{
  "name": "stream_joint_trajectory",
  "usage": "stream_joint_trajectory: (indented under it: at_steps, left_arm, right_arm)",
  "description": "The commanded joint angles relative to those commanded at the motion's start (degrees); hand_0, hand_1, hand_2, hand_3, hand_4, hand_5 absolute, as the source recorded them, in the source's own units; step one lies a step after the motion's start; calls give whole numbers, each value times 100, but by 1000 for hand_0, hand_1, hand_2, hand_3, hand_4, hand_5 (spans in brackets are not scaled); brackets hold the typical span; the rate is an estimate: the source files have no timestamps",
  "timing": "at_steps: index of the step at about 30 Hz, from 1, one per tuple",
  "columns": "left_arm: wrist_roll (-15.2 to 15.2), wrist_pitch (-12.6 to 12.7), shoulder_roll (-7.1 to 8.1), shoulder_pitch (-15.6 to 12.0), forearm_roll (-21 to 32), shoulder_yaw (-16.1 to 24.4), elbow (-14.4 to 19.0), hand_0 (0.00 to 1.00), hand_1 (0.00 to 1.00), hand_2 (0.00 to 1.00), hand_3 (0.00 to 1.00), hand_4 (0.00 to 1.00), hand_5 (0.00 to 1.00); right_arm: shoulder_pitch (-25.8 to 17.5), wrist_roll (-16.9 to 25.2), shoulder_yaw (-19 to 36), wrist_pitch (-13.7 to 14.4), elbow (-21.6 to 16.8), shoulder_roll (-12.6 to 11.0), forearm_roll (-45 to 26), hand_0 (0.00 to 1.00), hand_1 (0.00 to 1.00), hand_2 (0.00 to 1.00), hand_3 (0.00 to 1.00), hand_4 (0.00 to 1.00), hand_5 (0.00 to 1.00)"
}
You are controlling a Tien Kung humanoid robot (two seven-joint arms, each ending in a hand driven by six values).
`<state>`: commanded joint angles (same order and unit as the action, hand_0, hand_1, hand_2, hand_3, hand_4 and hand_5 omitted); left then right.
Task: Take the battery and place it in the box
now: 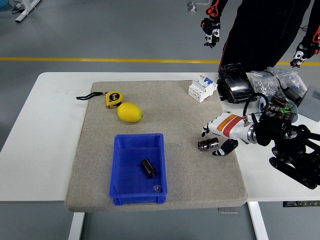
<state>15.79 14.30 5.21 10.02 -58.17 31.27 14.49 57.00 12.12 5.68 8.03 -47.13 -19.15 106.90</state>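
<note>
A dark cylindrical battery [208, 145] lies on its side on the grey mat [100, 150], right of the blue box [119, 165]. A second dark battery [148, 167] lies inside the box. My right hand [216, 136] comes in from the right and hovers just above and right of the loose battery. Its fingers [207, 130] are spread and hold nothing, and its thumb [226, 148] is beside the battery's right end. The left arm is out of view.
A lemon [130, 112] and a yellow tape measure [114, 98] lie at the mat's back left. A white breaker [202, 88], a black pack [235, 82], bags of parts [267, 80] and a bowl of parts [280, 108] are at the back right. A person [265, 30] stands behind the table with both hands in the air.
</note>
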Motion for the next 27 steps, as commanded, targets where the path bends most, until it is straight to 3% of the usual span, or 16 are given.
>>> stream_joint_trajectory:
  at_steps: [2,3,8,9,26,27]
  left_arm:
    - [0,2,-1,0,2,-1,1,579,595,623,579,625,586]
    - [-3,5,-1,-1,14,-8,1,578,597,624,578,625,588]
    - [-3,6,-6,5,14,-15,4,578,597,624,578,625,588]
    - [-3,6,-7,6,18,-17,5,578,598,627,579,624,587]
    - [-1,6,-17,13,40,-41,12,578,600,629,577,624,588]
    - [-2,5,-16,14,39,-42,13,578,600,630,578,624,588]
  right_arm:
    - [-5,5,0,34,15,5,-19,472,589,706,689,825,334]
    - [-9,7,3,59,24,13,-30,414,502,636,603,760,316]
    - [-14,4,-15,117,52,66,-64,414,502,636,603,760,316]
    - [-15,2,-24,115,62,80,-76,377,468,579,547,720,314]
    - [-67,25,-131,215,316,207,-260,336,441,537,516,672,301]
    - [-67,27,-133,220,321,207,-267,292,424,523,505,649,306]
